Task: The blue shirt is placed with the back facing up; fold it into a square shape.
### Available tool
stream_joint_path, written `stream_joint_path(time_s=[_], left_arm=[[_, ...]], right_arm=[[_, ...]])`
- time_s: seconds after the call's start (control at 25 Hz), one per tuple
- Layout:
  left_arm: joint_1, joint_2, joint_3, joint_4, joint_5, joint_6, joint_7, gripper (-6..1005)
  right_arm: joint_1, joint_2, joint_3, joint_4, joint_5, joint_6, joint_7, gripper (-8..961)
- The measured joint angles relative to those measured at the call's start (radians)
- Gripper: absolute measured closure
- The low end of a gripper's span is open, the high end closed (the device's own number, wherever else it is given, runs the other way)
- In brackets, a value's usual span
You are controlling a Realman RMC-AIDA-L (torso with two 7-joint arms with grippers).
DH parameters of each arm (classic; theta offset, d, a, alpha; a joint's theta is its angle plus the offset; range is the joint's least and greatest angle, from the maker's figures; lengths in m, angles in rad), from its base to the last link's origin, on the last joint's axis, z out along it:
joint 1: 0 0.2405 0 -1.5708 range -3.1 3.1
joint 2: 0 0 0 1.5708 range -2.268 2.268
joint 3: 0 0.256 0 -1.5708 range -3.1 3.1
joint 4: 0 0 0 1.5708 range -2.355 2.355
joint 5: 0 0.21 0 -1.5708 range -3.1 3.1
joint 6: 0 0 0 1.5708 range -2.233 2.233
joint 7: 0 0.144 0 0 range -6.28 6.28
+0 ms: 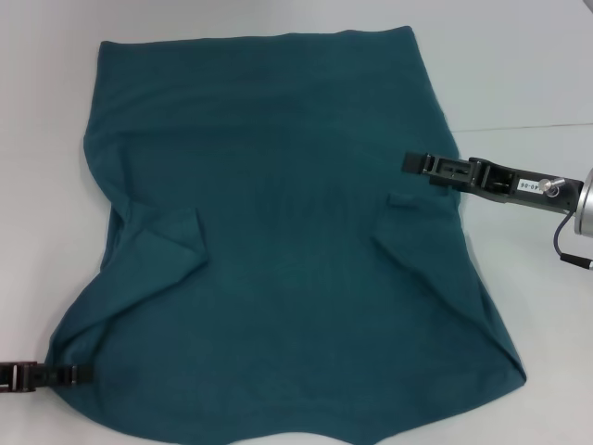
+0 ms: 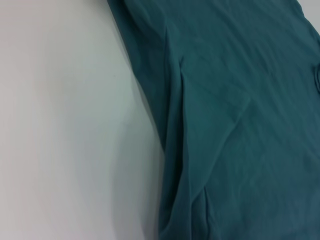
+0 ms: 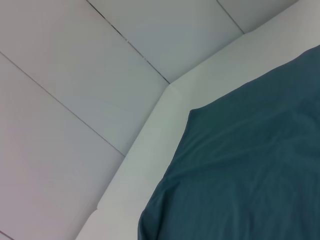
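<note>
The blue shirt point(image 1: 278, 232) lies spread on the white table with its plain side up, and both sleeves are folded in over the body. It also shows in the left wrist view point(image 2: 240, 125) and the right wrist view point(image 3: 250, 170). My left gripper point(image 1: 82, 374) is low at the shirt's near left corner, with its tip at the cloth's edge. My right gripper point(image 1: 412, 164) reaches in from the right, over the shirt's right edge about halfway up, just above the small folded-in flap point(image 1: 401, 200).
The white table point(image 1: 519, 74) has bare surface on both sides of the shirt and beyond it. A seam line point(image 1: 537, 123) crosses the table at the right. The shirt's near hem reaches the bottom of the head view.
</note>
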Motion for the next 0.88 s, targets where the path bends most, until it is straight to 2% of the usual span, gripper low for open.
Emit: stream_joint_path(time_s=[0.32,0.88], left_arm=[[0.0,0.001,0.0,0.004,0.006,0.017,-0.005,188],[-0.002,0.002,0.02,0.006,0.008,0.015,-0.008,199]], right_arm=[[0.0,0.0,0.002,-0.001,0.0,0.0,-0.001,20],[0.0,0.0,0.005,0.0,0.0,0.0,-0.002,21]])
